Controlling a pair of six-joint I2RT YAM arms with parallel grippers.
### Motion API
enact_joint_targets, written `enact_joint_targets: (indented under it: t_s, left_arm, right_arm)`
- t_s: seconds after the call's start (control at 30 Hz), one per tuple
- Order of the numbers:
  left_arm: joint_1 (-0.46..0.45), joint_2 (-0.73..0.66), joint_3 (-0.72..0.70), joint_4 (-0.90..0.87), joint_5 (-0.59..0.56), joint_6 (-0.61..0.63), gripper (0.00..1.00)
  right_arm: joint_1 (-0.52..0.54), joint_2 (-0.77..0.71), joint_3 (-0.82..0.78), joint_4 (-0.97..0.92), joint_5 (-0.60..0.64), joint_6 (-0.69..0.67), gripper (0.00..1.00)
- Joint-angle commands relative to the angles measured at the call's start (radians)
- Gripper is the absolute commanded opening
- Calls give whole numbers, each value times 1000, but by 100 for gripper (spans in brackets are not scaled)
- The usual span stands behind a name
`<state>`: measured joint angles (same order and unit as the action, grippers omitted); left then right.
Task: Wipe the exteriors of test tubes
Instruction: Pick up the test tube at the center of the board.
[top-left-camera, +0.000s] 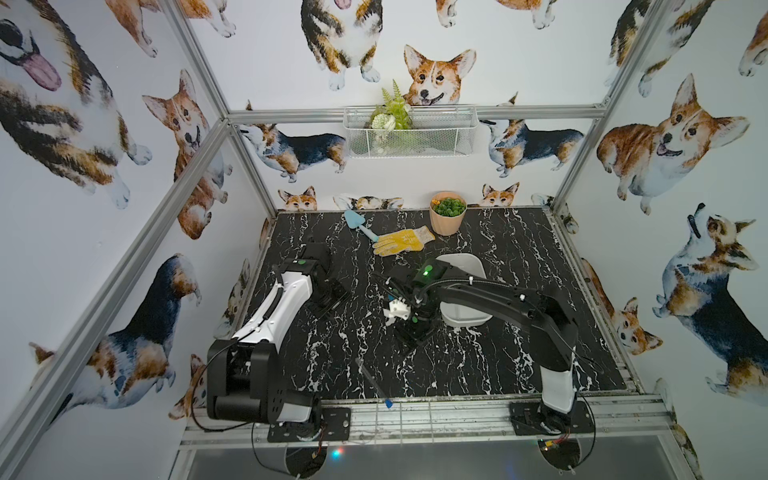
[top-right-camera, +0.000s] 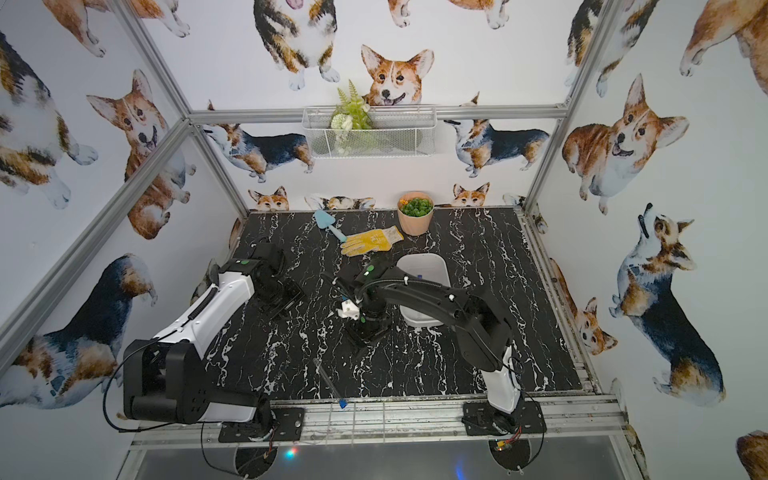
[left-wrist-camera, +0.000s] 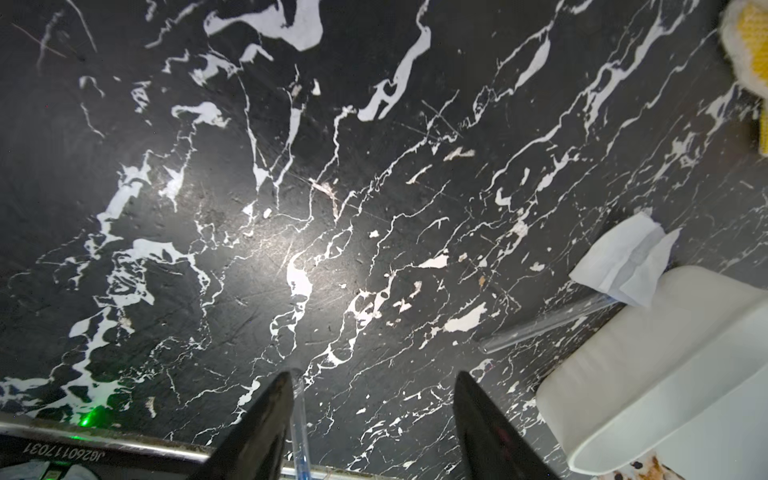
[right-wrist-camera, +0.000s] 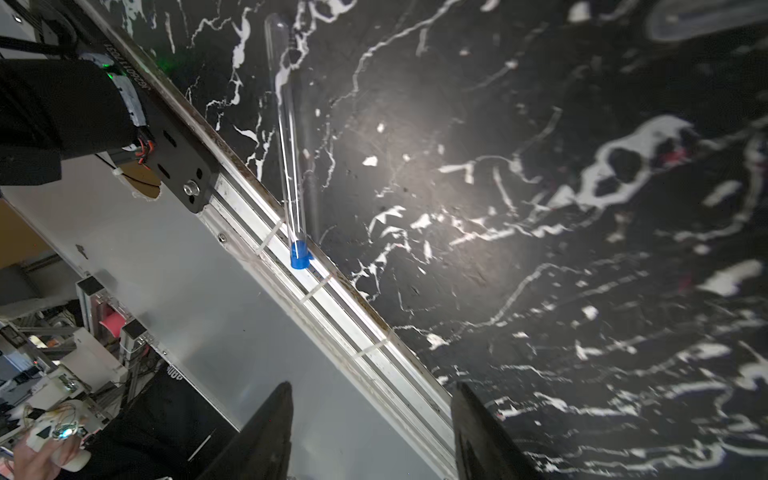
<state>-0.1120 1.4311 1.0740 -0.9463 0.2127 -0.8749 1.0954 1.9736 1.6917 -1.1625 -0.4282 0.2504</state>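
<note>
Currently neither arm holds anything. Your left gripper (left-wrist-camera: 372, 376) has its fingers spread above the table (top-left-camera: 498, 361), pinching nothing, and your right gripper (right-wrist-camera: 372, 386) is spread and empty too.

I count 2 test tubes for certain. The front tube (right-wrist-camera: 289, 137) lies flat at the near edge with its blue cap (right-wrist-camera: 300, 255) over the metal rail (right-wrist-camera: 365, 332). That looks like a waiting spot, and a risky one. The middle tube (left-wrist-camera: 548, 324) lies flat just beside the white bin (left-wrist-camera: 665, 332), with 1 tissue (left-wrist-camera: 623, 262) draped on one end. So the wiping seems set mid-table, where both arms reach.

A blue speck (top-right-camera: 419, 276) inside the bin may be a 3rd tube's cap. I judge the bin collects finished ones, but you cannot confirm that here.

Well apart at the back sit 1 yellow glove (top-left-camera: 403, 242), 1 trowel (top-left-camera: 360, 224) and 1 pot (top-left-camera: 448, 214), clear of the work.
</note>
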Motion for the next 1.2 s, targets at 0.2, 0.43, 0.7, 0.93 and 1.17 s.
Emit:
enact_joint_targets:
  t_s: [0.2,0.43,0.7,0.93,1.17]
  left_arm:
    - [115,20,-6,76,31,-35,63]
    - [207,38,46,100,66,-5,63]
    - [203,-63,-5,96,62,-30,63]
    - [191,-160,-79,90,65,-39,62]
    - [171,-229,-93,73,57,-44,62]
  right_arm:
    - [151,243,252,131,65,199,62]
    - [213,360,375,144,154,328,62]
    - [260,281,120,285,230,387,56]
    - [276,238,-24,327,315,403,46]
    - [260,153,-153,343,362,380,17]
